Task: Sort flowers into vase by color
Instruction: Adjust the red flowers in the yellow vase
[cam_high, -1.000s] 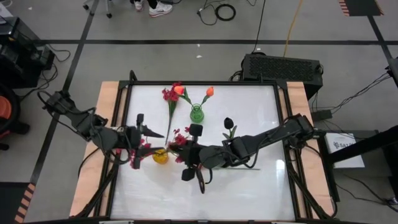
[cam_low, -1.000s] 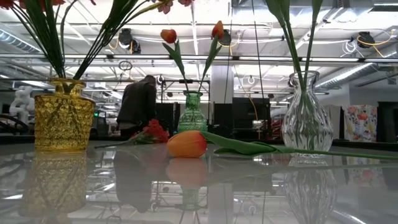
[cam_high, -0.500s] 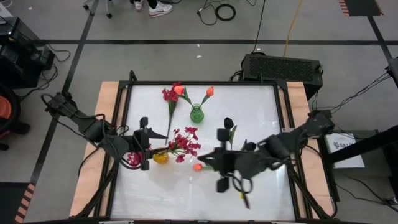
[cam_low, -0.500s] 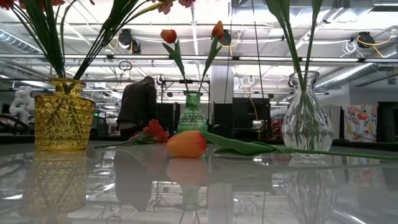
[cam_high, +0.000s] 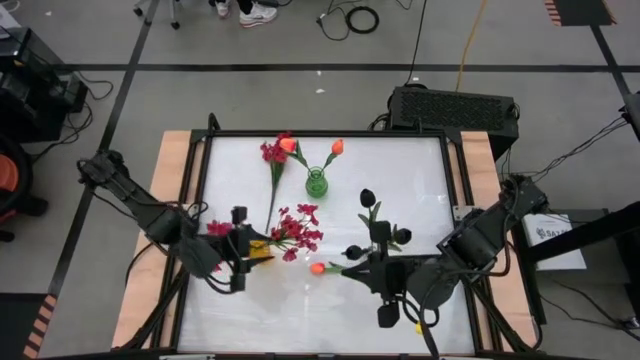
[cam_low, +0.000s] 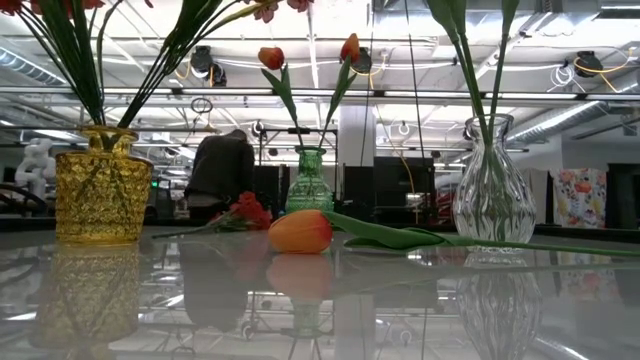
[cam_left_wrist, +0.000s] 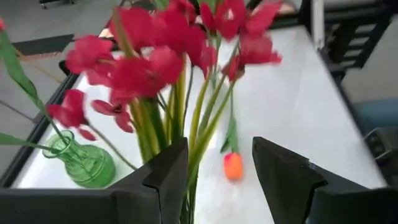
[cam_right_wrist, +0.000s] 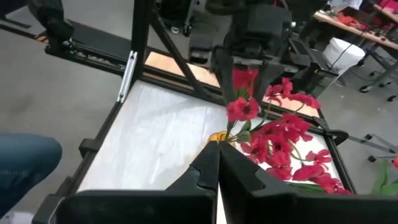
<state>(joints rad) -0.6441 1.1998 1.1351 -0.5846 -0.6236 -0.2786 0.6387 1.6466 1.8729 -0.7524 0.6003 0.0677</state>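
1. Near edge: the right gripper (cam_right_wrist: 216, 163) hangs high over the front right of the table (cam_high: 420, 180). Its fingers are clenched together with nothing between them. A second ago this arm was stretched across the middle beside the yellow vase (cam_low: 96, 190). It has since pulled back toward its own side.
2. The pull-back leaves the loose orange tulip (cam_low: 300, 231) uncovered from above. It lies flat on the table, bud toward the yellow vase, with its stem running off toward the clear vase (cam_low: 490, 190). It has not shifted and is not sorted yet.
3. The left gripper (cam_left_wrist: 219, 155) is at the yellow vase. Its fingers are spread, with the stems of the crimson sprays (cam_high: 297, 226) standing between them, and it looks released rather than clamped. It has slid a little toward the near edge over the last second. The sprays are in the vase, so the crimson batch looks mostly placed.
4. Mid-table: the clear vase holds three black blooms (cam_high: 367, 198). No change here.
5. Farther back: the green vase (cam_low: 309, 185) holds two upright orange tulips (cam_low: 271, 57).
6. Far side: one crimson spray (cam_high: 272, 152) lies flat on the table, just beside the green vase.
7. Judgement: two flowers are left. The loose tulip belongs in the green vase and the far spray in the yellow one.
8. A person (cam_low: 220, 170) stands in the room behind the table.
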